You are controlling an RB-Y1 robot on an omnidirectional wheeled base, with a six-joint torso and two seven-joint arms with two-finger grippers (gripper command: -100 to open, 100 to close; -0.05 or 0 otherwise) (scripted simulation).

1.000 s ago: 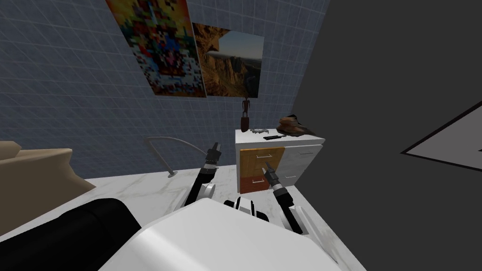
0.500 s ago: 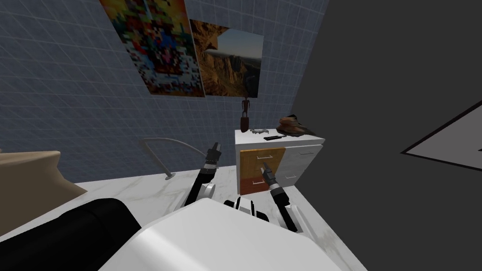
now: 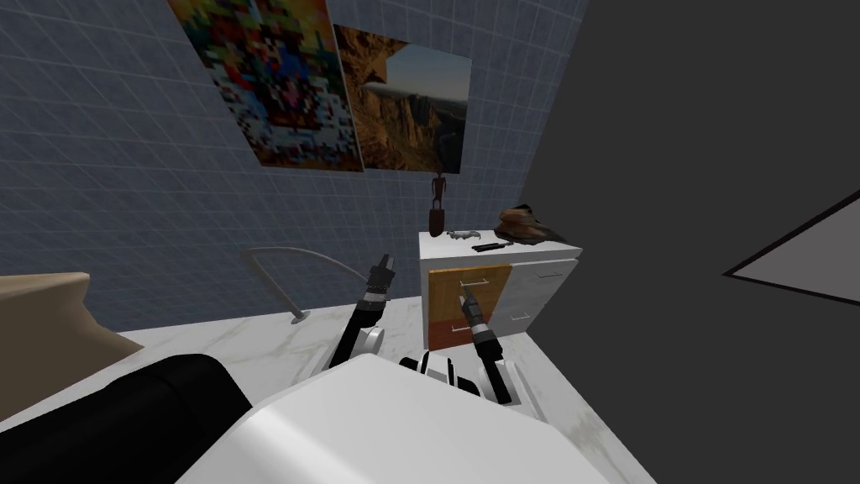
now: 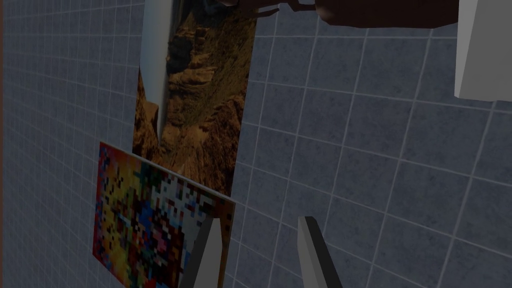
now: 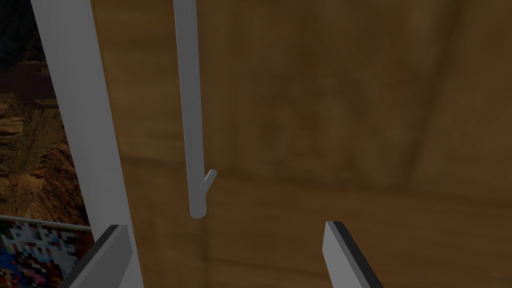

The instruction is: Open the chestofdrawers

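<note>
The chest of drawers [image 3: 495, 290] stands against the blue tiled wall, white-topped, with orange-brown drawer fronts on its left half and white ones on its right. My right gripper [image 3: 464, 296] is open just in front of the upper brown drawer [image 5: 325, 125], a little below its thin grey bar handle [image 3: 473, 281]. In the right wrist view the handle [image 5: 190, 110] runs ahead of my open gripper [image 5: 220, 250], apart from both fingers, closer to one finger [image 5: 102, 255]. My left gripper [image 3: 386, 262] is raised to the left of the chest, open with nothing between its fingers [image 4: 212, 255].
On the chest's top stand a dark slim figurine [image 3: 437, 206], a brown lumpy object [image 3: 522, 224] and small dark items [image 3: 487, 244]. A curved grey floor lamp [image 3: 290, 277] stands left of my arms. A tan sofa [image 3: 42, 336] lies far left. A dark wall [image 3: 672, 210] runs right.
My right gripper has moved mostly left, in front of the upper drawer, to just under its handle. The head view has shifted a little. The left arm has kept still.
</note>
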